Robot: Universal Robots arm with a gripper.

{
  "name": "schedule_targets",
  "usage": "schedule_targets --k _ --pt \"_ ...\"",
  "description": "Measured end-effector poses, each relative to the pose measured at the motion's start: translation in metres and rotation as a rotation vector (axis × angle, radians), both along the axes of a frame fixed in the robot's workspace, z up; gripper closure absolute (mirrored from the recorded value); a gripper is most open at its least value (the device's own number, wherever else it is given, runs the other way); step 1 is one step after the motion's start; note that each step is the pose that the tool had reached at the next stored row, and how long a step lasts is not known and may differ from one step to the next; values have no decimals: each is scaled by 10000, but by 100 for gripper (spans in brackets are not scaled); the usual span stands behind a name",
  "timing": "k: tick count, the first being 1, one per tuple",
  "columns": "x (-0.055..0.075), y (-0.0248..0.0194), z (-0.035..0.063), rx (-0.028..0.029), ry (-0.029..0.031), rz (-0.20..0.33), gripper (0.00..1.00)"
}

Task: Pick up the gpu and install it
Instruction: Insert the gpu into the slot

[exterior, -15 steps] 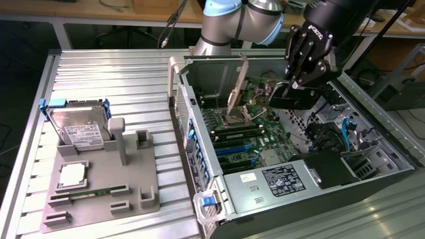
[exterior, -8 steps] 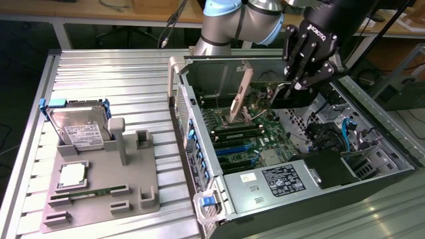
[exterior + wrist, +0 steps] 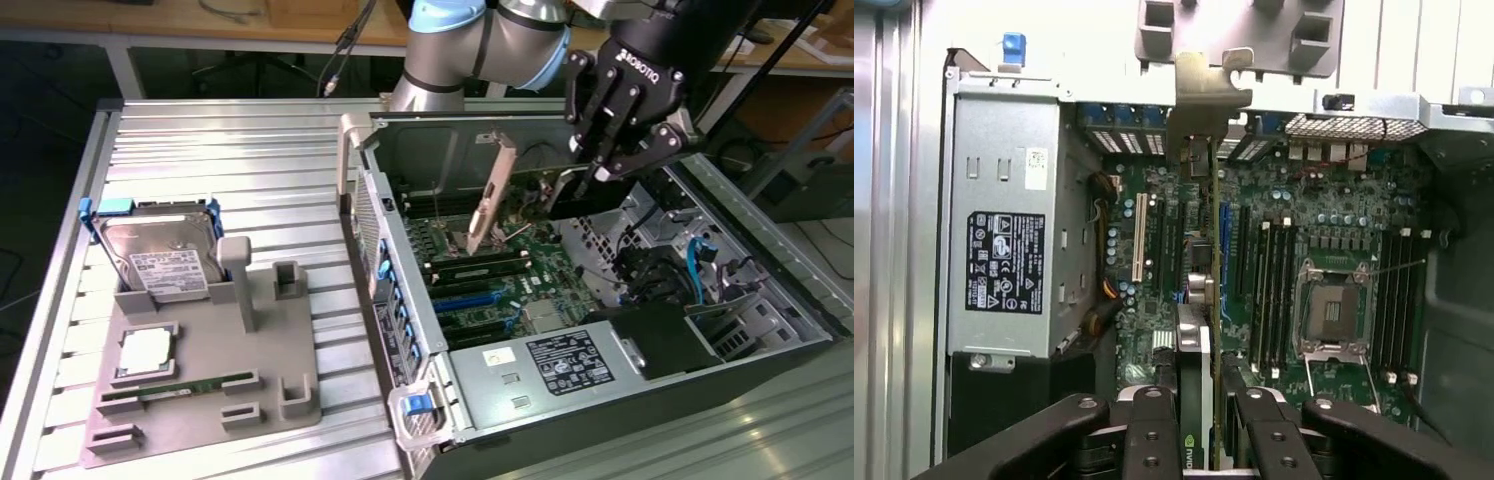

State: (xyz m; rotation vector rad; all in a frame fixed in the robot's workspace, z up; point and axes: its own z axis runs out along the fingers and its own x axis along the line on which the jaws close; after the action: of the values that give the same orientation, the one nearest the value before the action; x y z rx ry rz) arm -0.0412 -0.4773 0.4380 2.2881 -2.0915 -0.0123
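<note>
Halfway, I judge: my gripper (image 3: 597, 185) is clamped tight on the gpu (image 3: 495, 195), held inside the case (image 3: 387, 262) over the motherboard (image 3: 497, 300), bracket toward the exterior view's left, not yet seated.

"ROBOTIQ" stands in white capitals on the black body of the gripper (image 3: 595, 175); it is the one word that can be read. The power supply (image 3: 561, 365), at the near end of the computer case (image 3: 747, 385), carries a black label (image 3: 1004, 262) with white print and small symbols, too fine to read. A white sticker (image 3: 1036, 168) near that unit's edge is likewise illegible. The hard drive (image 3: 160, 262), at the far corner of the gray holder (image 3: 200, 400), bears a white label (image 3: 170, 270) whose print cannot be made out. The gpu (image 3: 1195, 365) shows a green-and-white mark (image 3: 1189, 455) at its gripped end, partly hidden.
</note>
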Motion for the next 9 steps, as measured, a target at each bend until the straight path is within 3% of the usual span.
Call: schedule_targets --k 9 --pt "0 2 0 -1 0 1097 73"
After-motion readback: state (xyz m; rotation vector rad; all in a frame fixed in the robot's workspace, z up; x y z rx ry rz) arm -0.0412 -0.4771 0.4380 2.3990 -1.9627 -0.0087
